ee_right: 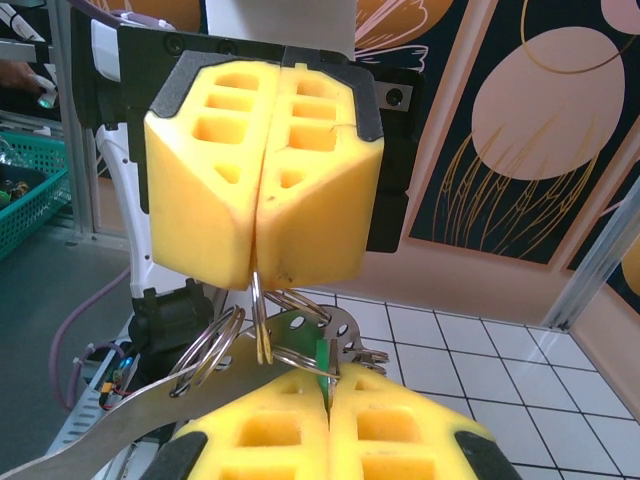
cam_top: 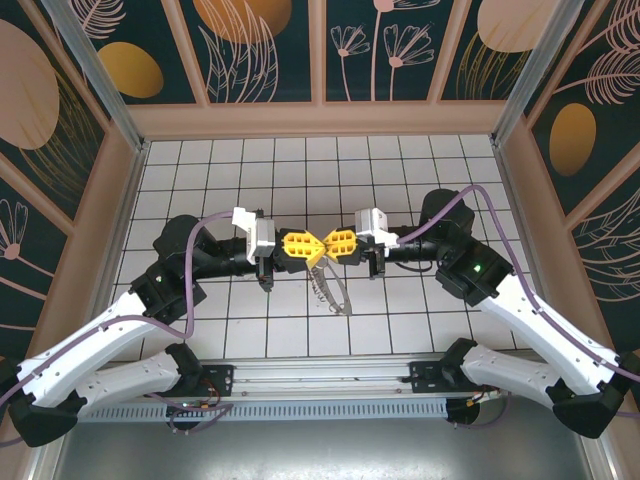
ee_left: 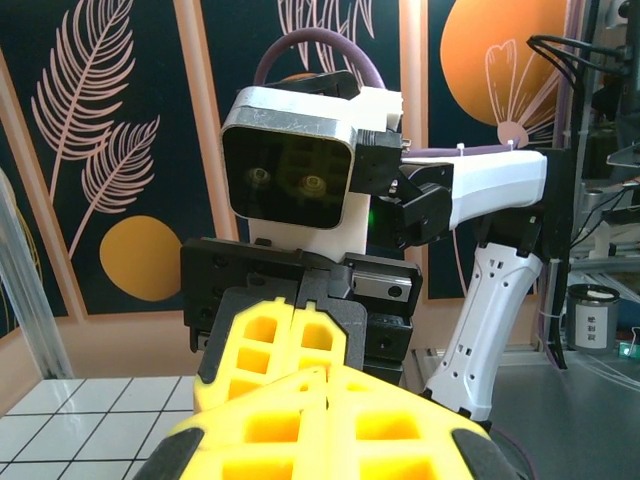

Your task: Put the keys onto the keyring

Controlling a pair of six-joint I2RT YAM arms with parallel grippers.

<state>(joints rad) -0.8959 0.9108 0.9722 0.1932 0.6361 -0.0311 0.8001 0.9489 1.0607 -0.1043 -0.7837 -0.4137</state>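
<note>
Both grippers meet tip to tip above the middle of the tiled floor. My left gripper (cam_top: 311,250) is shut on the keyring (cam_top: 336,291), which hangs below as a thin grey loop. In the right wrist view the left gripper (ee_right: 257,272) pinches a split ring of the keyring (ee_right: 262,318) between its yellow fingers. My right gripper (ee_right: 329,388) is shut on the green key (ee_right: 326,358), whose tip touches the rings and a flat metal piece with holes (ee_right: 300,330). In the left wrist view my left gripper (ee_left: 335,378) faces the right gripper (ee_left: 294,308); key and ring are hidden there.
White tiled floor (cam_top: 300,170) lies under both arms, walled by patterned panels (cam_top: 265,45). A metal rail (cam_top: 320,372) runs along the near edge between the arm bases. A green basket (ee_right: 25,200) stands outside the cell.
</note>
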